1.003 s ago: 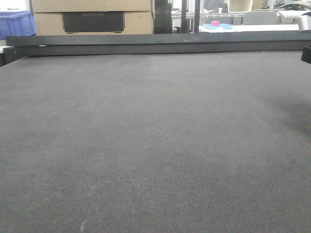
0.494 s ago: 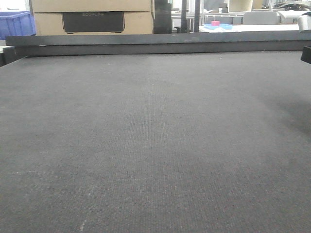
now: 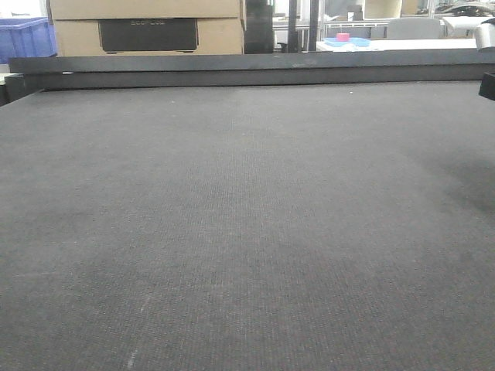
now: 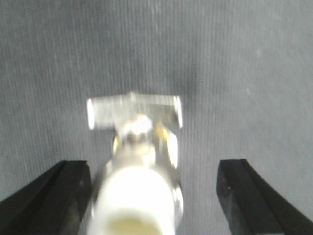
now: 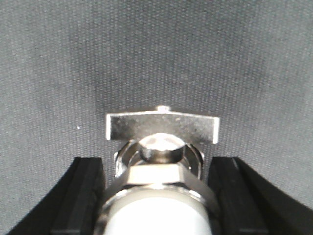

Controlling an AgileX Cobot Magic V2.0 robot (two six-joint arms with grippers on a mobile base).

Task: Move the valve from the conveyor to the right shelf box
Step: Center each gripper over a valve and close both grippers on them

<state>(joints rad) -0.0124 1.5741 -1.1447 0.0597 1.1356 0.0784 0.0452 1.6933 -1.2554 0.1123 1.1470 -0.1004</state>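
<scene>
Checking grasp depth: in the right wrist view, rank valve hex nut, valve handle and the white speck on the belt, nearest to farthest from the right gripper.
1. Hex nut: inside the right gripper, centred.
2. Handle: just beyond the nut, centred.
3. White speck: out left on the conveyor.

Conveyor [image 3: 247,232]: dk grey woven, cloth-like belt, matt, fine rough weave w/ a few pale scuffs. Edge bar [image 3: 247,68]: black, matt, smooth. Valve [image 5: 161,147]: bright metal, handle plate brushed w/ fine scratches, hex nut glossy, near end white, smooth, satin. Fingers [image 5: 85,196]: black, matt, rubber- or plastic-looking. Behind: boxes [image 3: 147,23] brown cardboard, matt; crate [image 3: 27,37] blue plastic.
</scene>
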